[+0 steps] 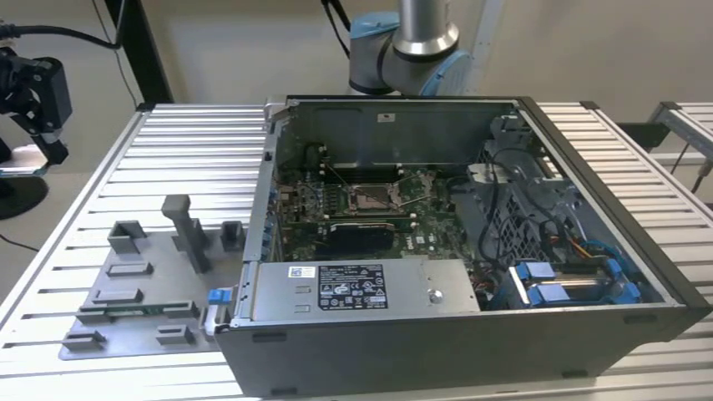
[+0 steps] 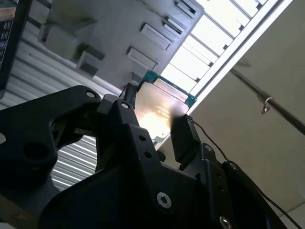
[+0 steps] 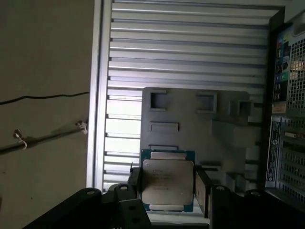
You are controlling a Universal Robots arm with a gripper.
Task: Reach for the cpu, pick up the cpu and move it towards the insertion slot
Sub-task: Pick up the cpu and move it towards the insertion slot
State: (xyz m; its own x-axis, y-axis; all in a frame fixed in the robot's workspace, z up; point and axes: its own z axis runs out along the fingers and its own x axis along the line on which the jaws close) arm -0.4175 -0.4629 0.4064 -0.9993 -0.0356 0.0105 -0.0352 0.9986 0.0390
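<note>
I hold the cpu in my hand. My two black fingers are pulled in and press on two sides of it that face each other. The chip sits right between my fingertips, up in the air and not lying on anything.

In the first wrist view it shows in front of the grey fixture plate. It is by the side of the plate that is nearest the surface edge, where the floor starts.

The chip lies flat. Its shiny silver top faces the first wrist camera. It is almost square, only a bit longer one way, and that long way runs along my fingers. A thin green rim peeks out at the two ends that my fingers do not touch.

In the second wrist view a bright glare covers part of the cpu top, and my hand hides its lower part. I cannot see its underside. I hold it well above the level of the plate.

In the exterior view the insertion slot is inside the open computer case, well apart from the fixture plate at the surface's corner.
</note>
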